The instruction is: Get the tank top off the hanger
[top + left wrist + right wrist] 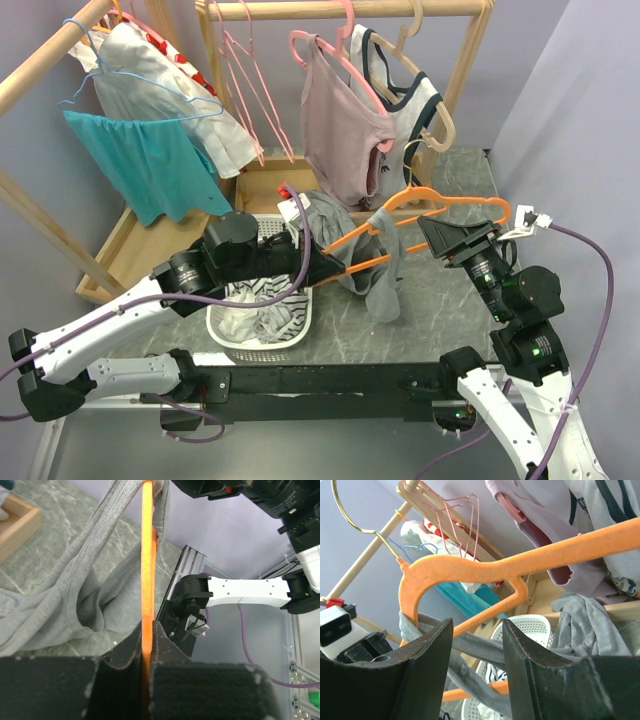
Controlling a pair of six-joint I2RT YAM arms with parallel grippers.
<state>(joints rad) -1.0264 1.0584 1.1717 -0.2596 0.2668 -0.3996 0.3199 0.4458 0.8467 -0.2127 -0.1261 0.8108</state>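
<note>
Tank top partly slipped, not yet free of the hanger.

Left gripper (147, 630) is clamped on the orange hanger (450, 205), holding it over the table beside the white basket (225, 335). The grey tank top (385, 280) hangs bunched from the hanger with a strap looped round it. Right gripper (477, 622) has its fingers apart and grasps nothing. Left to do: pull the straps clear.

Orange hanger (545, 555): matt, faintly fuzzy plastic. Grey tank top (60, 605): soft knit cloth. Worktop (440, 310): smooth, marbled grey. Rack (300, 10): pale bare wood. Basket (240, 342): white perforated plastic.
</note>
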